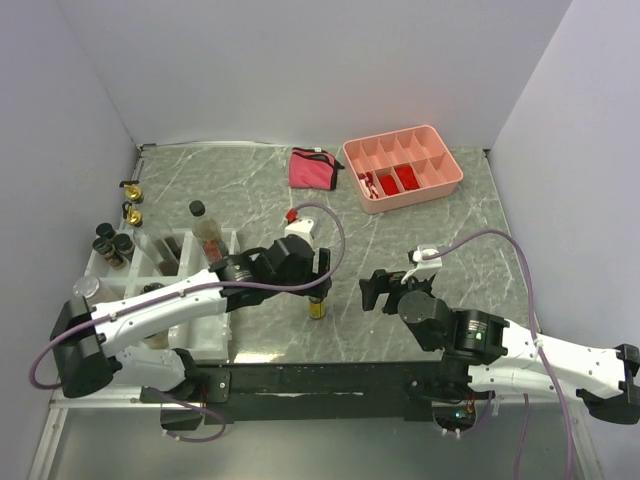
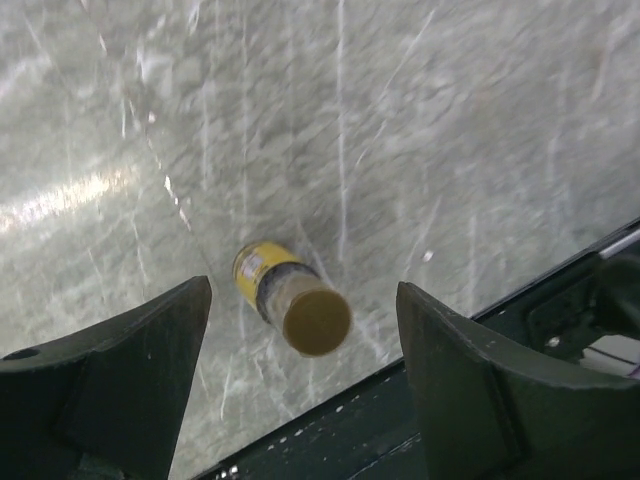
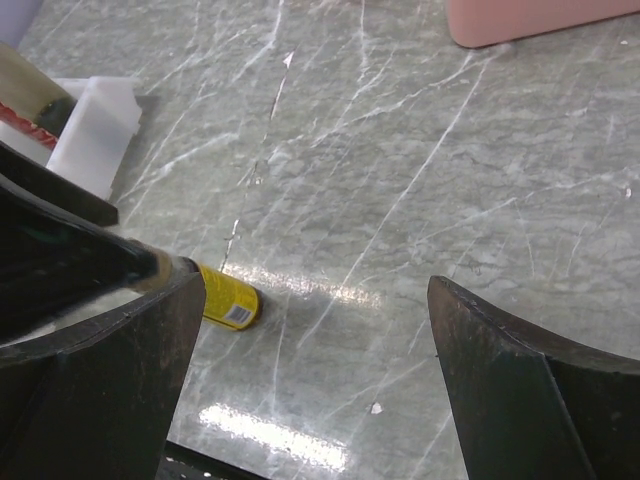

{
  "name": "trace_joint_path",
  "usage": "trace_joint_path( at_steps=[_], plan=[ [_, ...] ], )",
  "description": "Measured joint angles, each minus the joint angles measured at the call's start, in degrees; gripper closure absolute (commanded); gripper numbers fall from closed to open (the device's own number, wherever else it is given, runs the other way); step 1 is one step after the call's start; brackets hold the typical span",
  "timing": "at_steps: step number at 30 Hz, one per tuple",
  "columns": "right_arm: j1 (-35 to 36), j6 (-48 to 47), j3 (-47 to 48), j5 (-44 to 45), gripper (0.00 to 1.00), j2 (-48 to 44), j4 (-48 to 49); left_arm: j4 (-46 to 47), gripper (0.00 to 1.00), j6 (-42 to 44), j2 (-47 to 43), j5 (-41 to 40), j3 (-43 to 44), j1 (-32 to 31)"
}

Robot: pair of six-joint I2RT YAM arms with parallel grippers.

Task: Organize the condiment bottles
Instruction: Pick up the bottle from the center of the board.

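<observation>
A pink tray point(image 1: 425, 195) split into compartments sat at the far side of the grey marbled table point(image 1: 500, 250), well beyond the right gripper point(image 1: 376, 291) and a little to its right. Red bits lay in some of its cells. A pink zip pouch point(image 1: 313, 168) lay just left of the tray, far out past the left gripper point(image 1: 318, 288). A white divided rack point(image 1: 212, 345) stood off to that gripper's left.

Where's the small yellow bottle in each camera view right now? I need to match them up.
Top external: small yellow bottle, centre, toward the near edge.
Left wrist: lower centre, cap facing the camera.
Right wrist: lower left, partly behind a finger.
Shared landmark: the grey marble table under it.
</observation>
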Motion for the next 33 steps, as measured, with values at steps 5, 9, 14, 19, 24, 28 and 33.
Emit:
trace_joint_path(
  at_steps=[5,9,14,19,24,28,33],
  plan=[
    [0.00,-0.09,-0.02,-0.07,0.00,0.11,0.20,-1.86,0.28,-1.27,2.95,-0.68,0.48,-1.03],
    [0.00,-0.26,-0.02,-0.11,0.00,0.63,0.24,-2.91,0.37,-1.92,5.40,-1.14,1.70,-1.84],
    [-0.02,-0.50,-0.02,-0.22,0.00,1.57,0.79,-4.57,0.70,-2.25,8.26,-2.05,3.02,-2.60],
    [-0.13,-0.52,-0.02,-0.50,0.00,2.10,1.42,-6.99,0.99,-3.04,8.79,-4.11,4.09,-2.75],
    [-0.13,-0.52,-0.02,-0.57,0.00,2.12,1.57,-11.56,0.99,-6.25,8.44,-7.63,4.94,-2.80],
    [-0.15,-0.52,-0.07,-0.63,0.00,1.99,2.05,-18.12,0.99,-10.97,6.51,-12.76,6.88,-2.82],
    [-0.15,-0.52,-0.09,-0.76,0.00,1.79,2.34,-29.14,0.99,-15.76,1.95,-20.02,14.16,-2.75]
  ],
)
